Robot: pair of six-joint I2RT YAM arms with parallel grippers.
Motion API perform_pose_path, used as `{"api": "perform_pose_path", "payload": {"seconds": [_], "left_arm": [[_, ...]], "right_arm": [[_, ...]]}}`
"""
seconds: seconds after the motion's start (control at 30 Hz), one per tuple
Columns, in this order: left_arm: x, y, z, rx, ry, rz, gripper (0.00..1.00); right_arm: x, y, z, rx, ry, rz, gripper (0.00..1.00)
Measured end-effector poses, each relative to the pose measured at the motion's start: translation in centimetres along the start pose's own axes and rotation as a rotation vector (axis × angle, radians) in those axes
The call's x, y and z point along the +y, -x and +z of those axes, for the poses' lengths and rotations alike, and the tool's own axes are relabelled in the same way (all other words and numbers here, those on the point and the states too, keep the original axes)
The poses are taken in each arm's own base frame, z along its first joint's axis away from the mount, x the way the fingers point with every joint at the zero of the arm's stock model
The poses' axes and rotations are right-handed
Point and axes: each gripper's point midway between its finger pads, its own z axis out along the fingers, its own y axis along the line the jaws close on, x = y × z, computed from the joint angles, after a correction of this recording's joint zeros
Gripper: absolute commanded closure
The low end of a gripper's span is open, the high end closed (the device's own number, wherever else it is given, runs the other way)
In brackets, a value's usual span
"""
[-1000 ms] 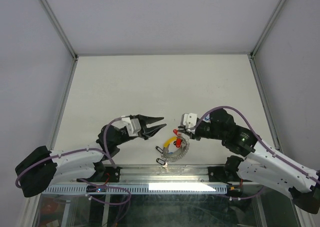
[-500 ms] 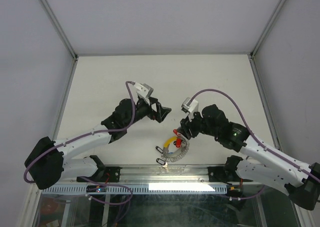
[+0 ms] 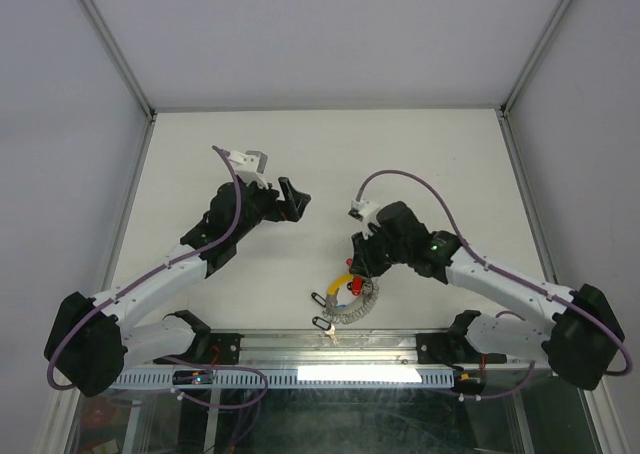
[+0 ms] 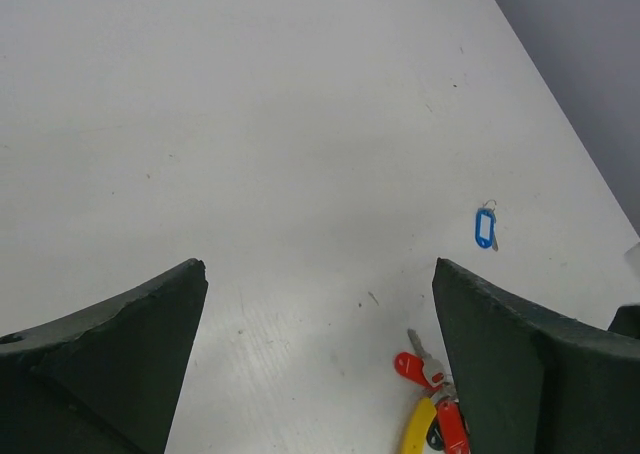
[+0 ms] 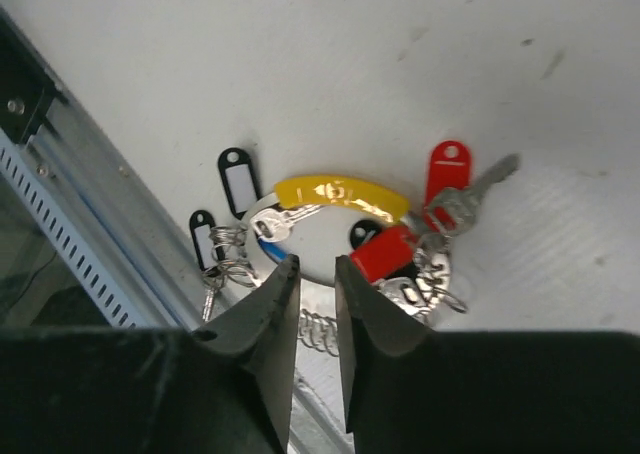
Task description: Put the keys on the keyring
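1. Right end effector [image 5: 315, 262]: fingers nearly together with a narrow slit between them, nothing clamped. The tips hang over the keyring [image 5: 318, 331]; cannot tell if they touch it.
2. The keyring lies on the bench [image 3: 420, 154] near the front edge, just beside the metal rail [image 5: 90, 224].
3. Keys [image 5: 275, 224] are bunched at the ring. The yellow tag [image 5: 340, 192] arcs across it, with red tags [image 5: 447, 169] on one side and black tags [image 5: 238, 179] on the other. Cannot tell whether they are threaded or only lying there.
4. Left end effector [image 4: 320, 266]: fingers wide apart, empty, over the bench and well apart from the bunch.
5. A blue-tagged key [image 4: 485, 227] lies alone, clear of the bunch.
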Motion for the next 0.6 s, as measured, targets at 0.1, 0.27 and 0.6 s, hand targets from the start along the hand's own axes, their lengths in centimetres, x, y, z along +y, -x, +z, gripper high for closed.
{"api": "perform_pose_path", "payload": {"seconds": [0.1, 0.27, 0.6], "left_arm": [[0.1, 0.3, -0.2, -0.01, 0.011, -0.002, 0.06], [0.5, 0.2, -0.2, -0.007, 0.03, -0.007, 0.07], [1.2, -0.2, -0.7, 0.017, 0.073, -0.005, 0.07]], "right_arm": [[2.1, -2.0, 1.8, 0.084, 0.046, -0.035, 0.84], [2.8, -6.0, 5.1, 0.246, 0.054, -0.05, 0.86], [-1.4, -3.6, 9.1, 0.223, -0.063, 0.05, 0.71]]}}
